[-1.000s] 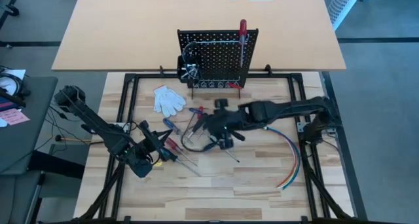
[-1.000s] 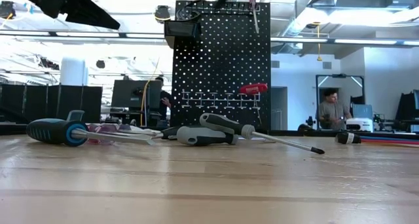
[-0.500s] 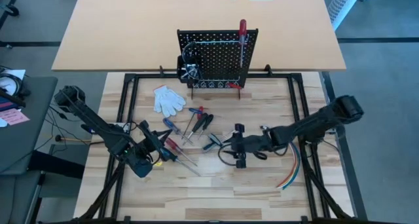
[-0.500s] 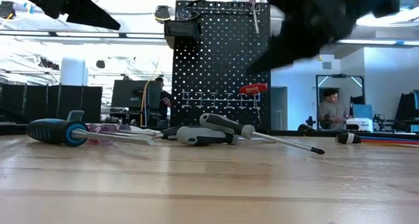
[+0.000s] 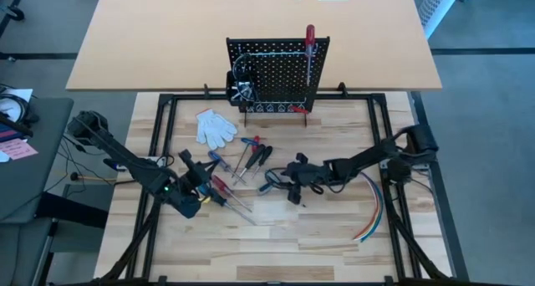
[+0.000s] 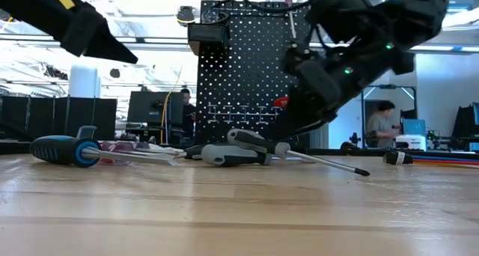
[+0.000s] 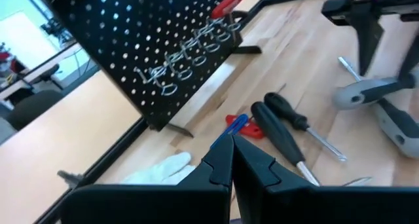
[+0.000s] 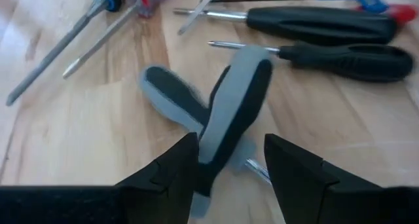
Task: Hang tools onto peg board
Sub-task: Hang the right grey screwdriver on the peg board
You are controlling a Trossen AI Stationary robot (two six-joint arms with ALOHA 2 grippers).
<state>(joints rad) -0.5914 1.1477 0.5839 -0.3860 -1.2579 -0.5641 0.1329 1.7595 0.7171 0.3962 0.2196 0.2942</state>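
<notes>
Grey screwdriver (image 8: 232, 103) between tool (image 8: 229, 160) fingers.

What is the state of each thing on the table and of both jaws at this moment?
Left gripper: jaws shut, empty, above the table.
Right gripper: jaws open, low over the grey-handled screwdrivers, not gripping.
Grey-handled screwdrivers: lying crossed on the table.
Black-handled screwdrivers: lying flat, side by side.
Red-handled screwdriver: hanging on the peg board.
Peg board: upright.
White gloves: lying flat.
Coloured wires: lying loose.
</notes>
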